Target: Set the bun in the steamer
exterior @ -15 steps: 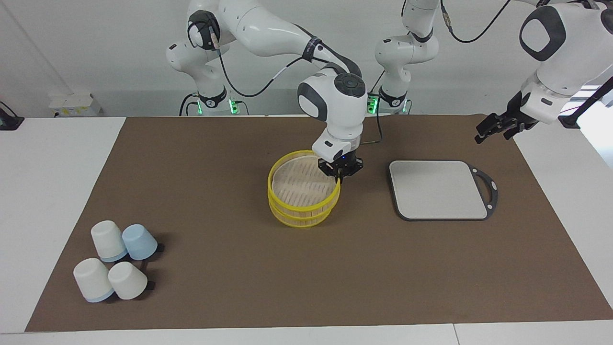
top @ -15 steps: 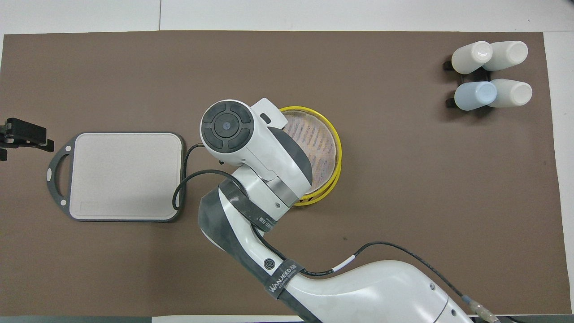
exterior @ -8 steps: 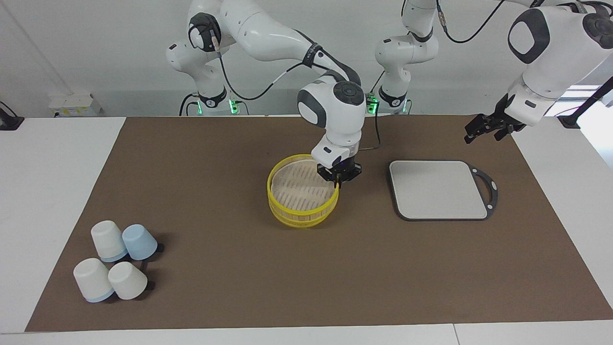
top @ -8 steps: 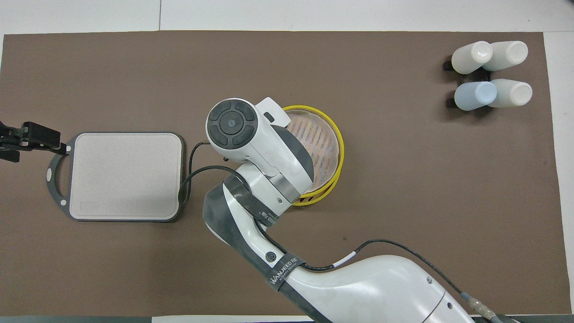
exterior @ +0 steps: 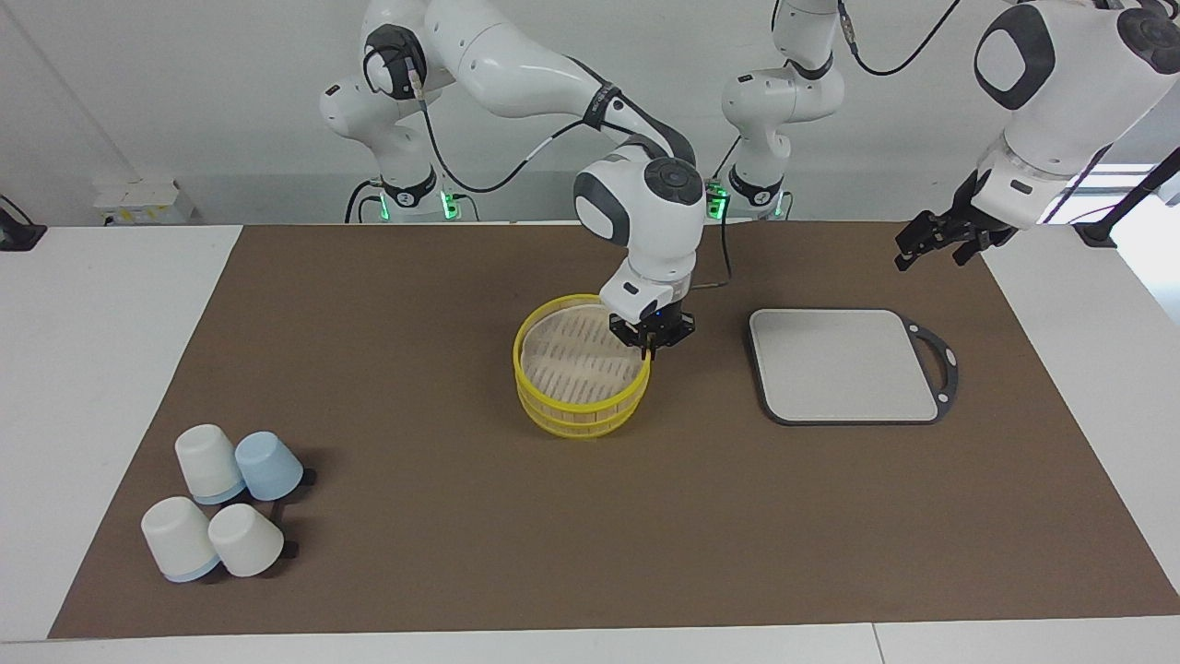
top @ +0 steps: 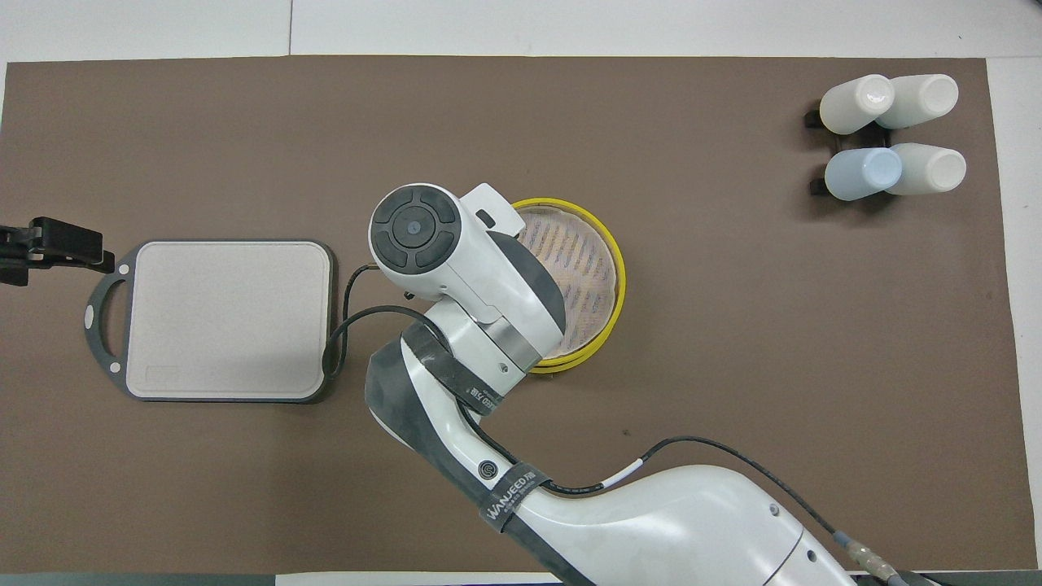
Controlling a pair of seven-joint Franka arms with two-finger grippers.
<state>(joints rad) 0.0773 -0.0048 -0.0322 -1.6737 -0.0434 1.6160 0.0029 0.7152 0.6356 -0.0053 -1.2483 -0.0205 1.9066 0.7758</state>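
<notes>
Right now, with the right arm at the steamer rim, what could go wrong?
1. The right hand pinches the lid by one edge; it sits slightly skewed on the steamer and could slip or drag the basket along.
2. No bun shows in either view, so closing may be premature.
3. The left hand hangs by the grey board, waiting.

right end effector (exterior: 651, 343) gripping steamer (exterior: 581, 406) rim

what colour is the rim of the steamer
Bright yellow, around a tan slatted top; the steamer shows best in the facing view.
</notes>
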